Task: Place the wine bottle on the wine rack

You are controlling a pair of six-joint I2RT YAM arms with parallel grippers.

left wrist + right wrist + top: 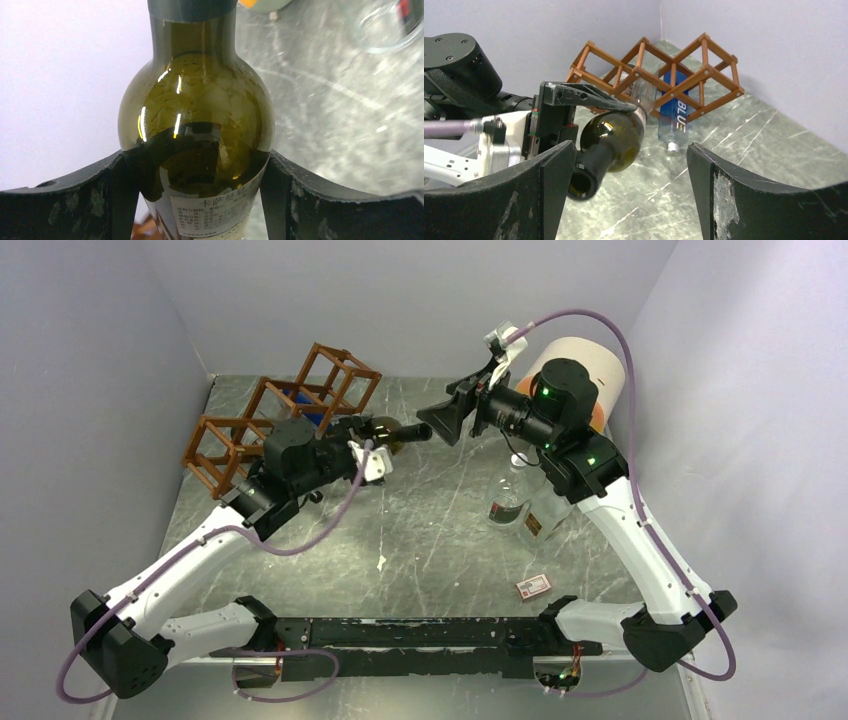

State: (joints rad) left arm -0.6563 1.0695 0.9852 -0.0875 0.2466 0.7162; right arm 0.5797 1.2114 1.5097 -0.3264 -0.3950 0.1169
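The left jaws grip the wine bottle (pixel 197 115) around its body and hold it level above the tabletop (pixel 430 530), neck toward the right jaws. Those stand wide open at the bottle's mouth; contact cannot be told. The wine rack (pixel 672 64) sits in the far left corner just behind the bottle, with a blue-labelled bottle (pixel 674 112) through one cell.

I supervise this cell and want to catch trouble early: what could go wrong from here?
1. The left gripper alone holds the wine bottle, on smooth glass, with the right gripper open by the neck; it might slip or tilt.
2. The wine rack already holds a blue bottle, so the incoming bottle may knock it or push the frame.
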